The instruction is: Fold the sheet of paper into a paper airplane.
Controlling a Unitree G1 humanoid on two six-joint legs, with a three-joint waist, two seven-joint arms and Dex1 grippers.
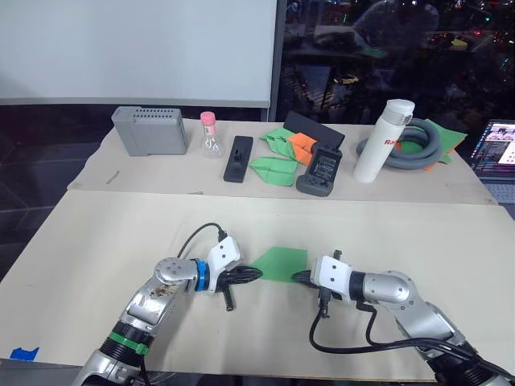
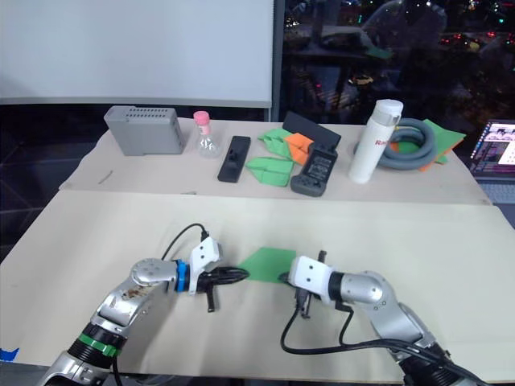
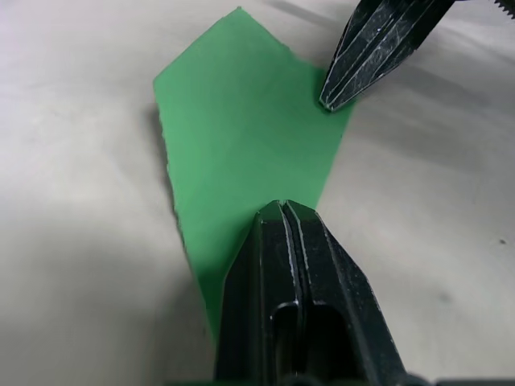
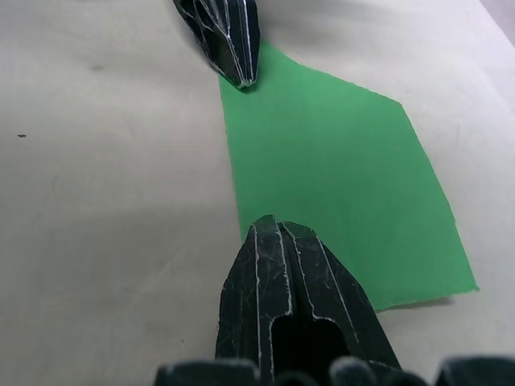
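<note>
Between the two pincers, the sheet of paper (image 1: 279, 263) lies flat on the counter (image 1: 96, 241). The left pincer (image 1: 256, 274) and right pincer (image 1: 296, 277), both closed and empty, press opposite near corners, equally close.

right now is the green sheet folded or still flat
Partly folded: the sheet of paper lies flat on the table, no longer square, one end tapering to a point.

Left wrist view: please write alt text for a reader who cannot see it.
The left gripper, fingers shut, presses one corner of the green sheet of paper flat on the beige table. The right gripper, also shut, touches the opposite corner.
</note>
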